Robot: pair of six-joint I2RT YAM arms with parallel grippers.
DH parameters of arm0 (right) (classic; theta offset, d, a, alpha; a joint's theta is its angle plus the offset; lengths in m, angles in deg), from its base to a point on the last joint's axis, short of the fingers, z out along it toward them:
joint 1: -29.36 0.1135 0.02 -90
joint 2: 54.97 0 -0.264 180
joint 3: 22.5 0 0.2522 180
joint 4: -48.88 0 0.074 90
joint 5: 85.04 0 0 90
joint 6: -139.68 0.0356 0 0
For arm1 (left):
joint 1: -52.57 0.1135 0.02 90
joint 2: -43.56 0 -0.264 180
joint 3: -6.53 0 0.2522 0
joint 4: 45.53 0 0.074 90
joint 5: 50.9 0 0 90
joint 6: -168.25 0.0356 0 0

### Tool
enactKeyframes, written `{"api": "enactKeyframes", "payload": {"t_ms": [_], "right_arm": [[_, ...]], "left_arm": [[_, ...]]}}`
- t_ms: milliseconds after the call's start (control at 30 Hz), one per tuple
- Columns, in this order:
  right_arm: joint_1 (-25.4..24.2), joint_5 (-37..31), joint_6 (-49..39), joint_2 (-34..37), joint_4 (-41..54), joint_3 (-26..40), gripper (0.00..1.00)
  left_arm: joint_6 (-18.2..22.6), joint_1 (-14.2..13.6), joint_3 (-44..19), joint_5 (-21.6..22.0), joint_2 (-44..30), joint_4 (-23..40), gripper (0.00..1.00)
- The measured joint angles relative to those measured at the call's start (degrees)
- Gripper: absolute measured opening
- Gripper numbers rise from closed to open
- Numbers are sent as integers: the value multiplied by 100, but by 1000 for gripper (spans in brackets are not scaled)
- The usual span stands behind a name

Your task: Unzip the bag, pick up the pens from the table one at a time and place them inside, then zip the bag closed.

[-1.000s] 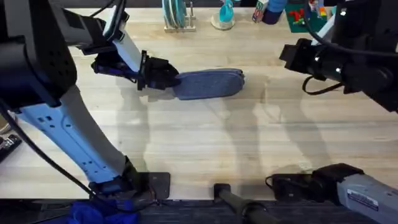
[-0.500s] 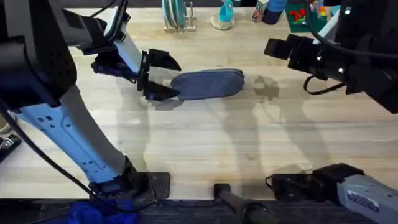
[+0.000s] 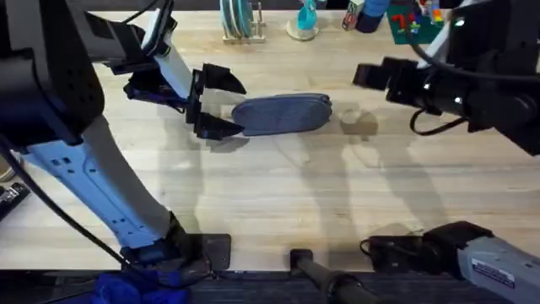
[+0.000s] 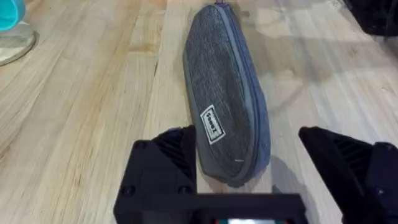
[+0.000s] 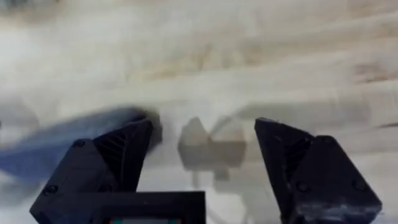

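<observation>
The grey-blue bag [image 3: 283, 113] lies flat on the table [image 3: 278, 194], its zipper line running along its length in the left wrist view [image 4: 227, 106]. My left gripper [image 3: 221, 103] is open, one finger on each side of the bag's left end [image 4: 255, 171]. My right gripper [image 3: 364, 74] hovers above the table just right of the bag, also open with nothing between its fingers [image 5: 202, 152]. A blurred end of the bag [image 5: 56, 140] sits off to one side of it. The pens are out of view.
Along the table's far edge stand a rack of plates [image 3: 240, 21], a teal object [image 3: 305, 20] and some colourful items [image 3: 405, 21]. Bare wood stretches in front of the bag towards the arm bases.
My left gripper, shut on the bag's left end a second ago, has opened and stayed there. My right gripper has opened too.
</observation>
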Motion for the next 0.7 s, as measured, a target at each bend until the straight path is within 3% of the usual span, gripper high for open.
{"api": "enactKeyframes", "payload": {"t_ms": [300,433,600,700], "right_arm": [[922,29,-132,0,1791,1090,996],[1129,42,-86,0,2492,1563,996],[1170,44,61,0,3011,1913,996],[1170,46,89,0,3146,2093,995]], "left_arm": [[-4,9,-5,-4,0,46,996],[-15,67,-175,154,0,721,995],[-117,169,-825,812,0,1762,997],[-420,203,-1327,1167,0,2265,997]]}}
